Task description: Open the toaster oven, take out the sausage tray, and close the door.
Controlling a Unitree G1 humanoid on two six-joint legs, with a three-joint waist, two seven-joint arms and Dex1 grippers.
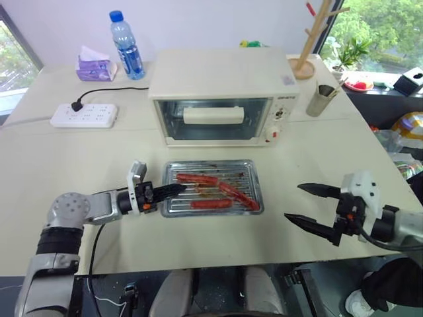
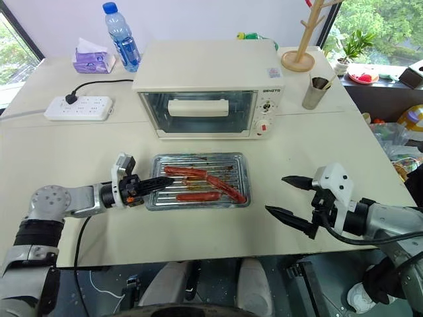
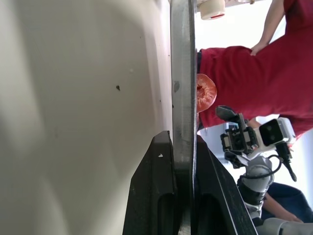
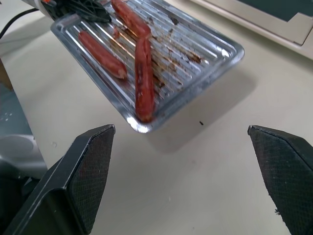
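The tray is held low over the table just in front of the oven, whose door looks shut, so the task seems nearly done. The left gripper is clamped on the tray's left rim (release remains); the right gripper hovers wide, empty.

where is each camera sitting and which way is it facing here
Head, both eyes: look forward and down at the table with the toaster oven, the sausage tray and both arms.
Left wrist: looks along the left claw, shut on the tray's rim; a person in red stands behind.
Right wrist: looks between the open right claw fingers at the tray.
Shared: every view has the tray; the left wrist also catches the right claw.
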